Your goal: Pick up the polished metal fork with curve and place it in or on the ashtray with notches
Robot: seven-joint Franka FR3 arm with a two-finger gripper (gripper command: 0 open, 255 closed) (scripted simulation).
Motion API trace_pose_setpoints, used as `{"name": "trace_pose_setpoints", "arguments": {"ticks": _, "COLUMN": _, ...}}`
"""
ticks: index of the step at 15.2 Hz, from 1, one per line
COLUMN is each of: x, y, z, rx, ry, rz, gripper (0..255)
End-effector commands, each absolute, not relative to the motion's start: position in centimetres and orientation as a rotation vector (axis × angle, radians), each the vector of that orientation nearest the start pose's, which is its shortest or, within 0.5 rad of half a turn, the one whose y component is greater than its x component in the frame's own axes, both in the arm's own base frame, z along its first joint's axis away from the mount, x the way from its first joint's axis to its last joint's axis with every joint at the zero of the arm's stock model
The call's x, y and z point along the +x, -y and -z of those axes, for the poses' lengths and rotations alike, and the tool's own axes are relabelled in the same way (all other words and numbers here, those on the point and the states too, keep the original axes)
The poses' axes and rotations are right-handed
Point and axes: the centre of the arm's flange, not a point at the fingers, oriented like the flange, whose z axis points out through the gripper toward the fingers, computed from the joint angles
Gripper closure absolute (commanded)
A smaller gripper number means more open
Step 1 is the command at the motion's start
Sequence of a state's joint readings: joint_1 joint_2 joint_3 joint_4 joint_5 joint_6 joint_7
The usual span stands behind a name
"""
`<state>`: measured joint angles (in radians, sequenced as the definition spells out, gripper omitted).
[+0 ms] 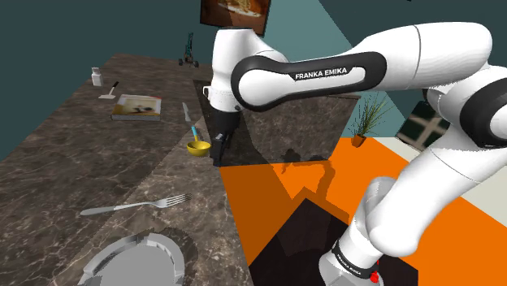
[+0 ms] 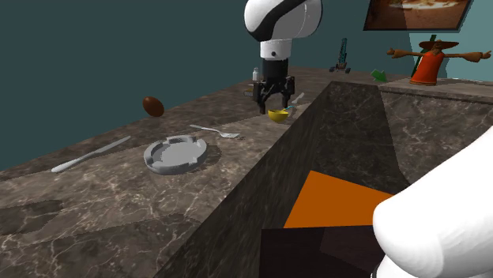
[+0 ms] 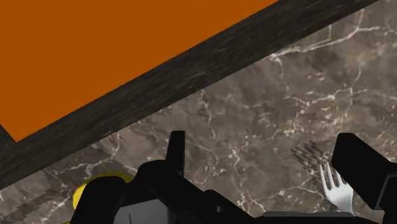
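Note:
A silvery fork [image 1: 134, 205] lies flat on the dark marble counter, its tines toward the counter's edge. Just nearer the camera sits the grey notched ashtray [image 1: 134, 260], round and empty. My black gripper [image 1: 219, 149] hangs open above the counter edge, farther back than the fork and next to a small yellow bowl [image 1: 198, 147]. In the second exterior view the gripper [image 2: 274, 103] stands behind the fork [image 2: 215, 130] and the ashtray [image 2: 175, 153]. In the wrist view the fork's tines [image 3: 334, 184] show close to one finger [image 3: 359, 162]; nothing sits between the fingers of the gripper [image 3: 267, 159].
A book [image 1: 136, 106], a knife [image 1: 187, 112], a spatula [image 1: 110, 91] and a shaker [image 1: 97, 76] lie farther back on the counter. A long knife [image 2: 91, 154] and a brown ball [image 2: 153, 106] rest beyond the ashtray. The counter drops off to an orange floor [image 1: 301, 195].

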<state>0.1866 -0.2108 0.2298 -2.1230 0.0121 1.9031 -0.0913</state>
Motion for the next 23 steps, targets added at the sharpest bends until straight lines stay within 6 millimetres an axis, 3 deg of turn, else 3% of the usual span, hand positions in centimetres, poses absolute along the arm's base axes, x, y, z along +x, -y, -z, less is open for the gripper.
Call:
{"name": "trace_pose_setpoints", "arguments": {"ticks": 1, "x": 45.7, "y": -22.5, "z": -48.9, "rx": -3.066, "ry": 0.839, "rz": -0.019, "gripper": 0}}
{"name": "trace_pose_setpoints", "arguments": {"ticks": 14, "x": 49.9, "y": -38.4, "z": -43.7, "rx": -2.944, "ry": 1.186, "rz": -0.052, "gripper": 0}}
{"name": "trace_pose_setpoints", "arguments": {"ticks": 23, "x": 49.8, "y": -38.3, "z": -39.7, "rx": -2.943, "ry": 1.187, "rz": -0.052, "gripper": 0}}
